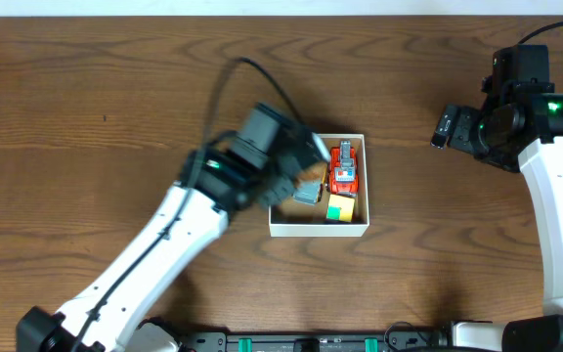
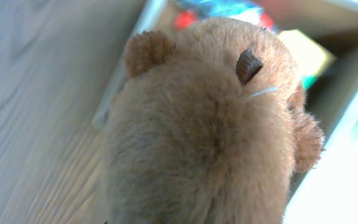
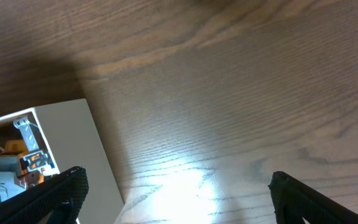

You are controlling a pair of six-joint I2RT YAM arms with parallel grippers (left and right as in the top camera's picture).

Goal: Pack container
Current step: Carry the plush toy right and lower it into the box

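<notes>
The container (image 1: pixel 319 230) is a small white-walled box at the table's middle. In it lie a red and orange toy truck (image 1: pixel 343 171), a yellow-green block (image 1: pixel 338 207) and a grey toy (image 1: pixel 307 194). My left gripper (image 1: pixel 296 161) is over the container's left part, shut on a brown plush toy (image 2: pixel 210 124) that fills the left wrist view; its fingers are hidden by the fur. The container's white wall (image 2: pixel 138 37) shows behind the plush. My right gripper (image 3: pixel 176 193) is open and empty over bare wood, right of the container (image 3: pixel 67 137).
The right arm (image 1: pixel 501 112) stands at the far right, well apart from the container. The left arm (image 1: pixel 164 244) stretches diagonally from the front left edge. Brown wood table (image 1: pixel 115 98) lies all round.
</notes>
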